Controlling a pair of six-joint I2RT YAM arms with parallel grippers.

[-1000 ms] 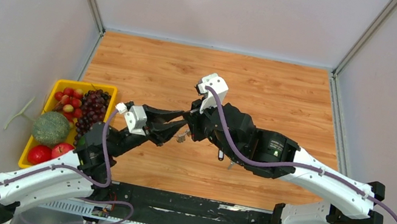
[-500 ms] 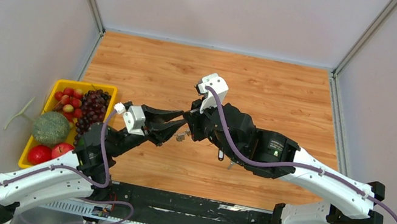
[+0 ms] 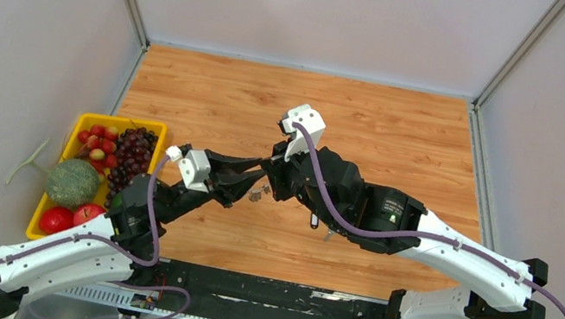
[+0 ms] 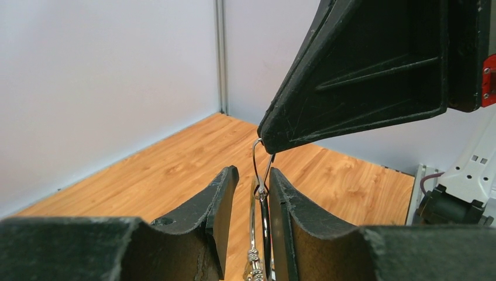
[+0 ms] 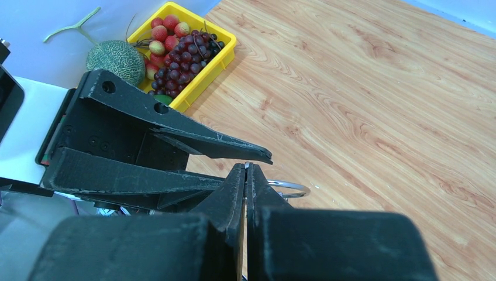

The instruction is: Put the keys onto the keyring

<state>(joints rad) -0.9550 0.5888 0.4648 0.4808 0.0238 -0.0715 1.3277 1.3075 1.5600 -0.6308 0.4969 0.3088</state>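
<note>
Wood table [image 3: 406, 137], grey walls on three sides. R arm [image 3: 392, 214] reaches in from the right and L arm [image 3: 70, 249] from the left. They meet nose to nose abt mid-table. A yellow tray [image 3: 146, 124] of fruit sits at the left edge, well apart from the work.

R gripper [image 5: 246, 167]: jaws pressed fully together, pinching the top of the keyring [image 4: 261, 191]. In the L wrist view its tip sits right on the crown of the wire loop, just past and above the L fingertips [image 4: 225, 187].

L gripper [image 4: 253, 175]: jaws narrowly apart, w/ the wire running thru the gap. There's daylight on one side of the wire, so can't tell if it's gripped or only straddled.

Key relation: the ring stands edge-on btwn the L jaws, its long axis along the fingers. Its top end is in R's pinch and its lower end drops twd the L palm. Both arms are at it, but R has the sure hold.

Small silver keys [image 3: 257, 195] dangle under the meeting point.

Black-head keys: none clearly made out. A dark strip beside the wire in the L gap could be one, but it's too hidden to say.

Prob. next: L has to close on or work the wire w/o dragging it out of R's pinch. Wire that thin looks likely to slip.
</note>
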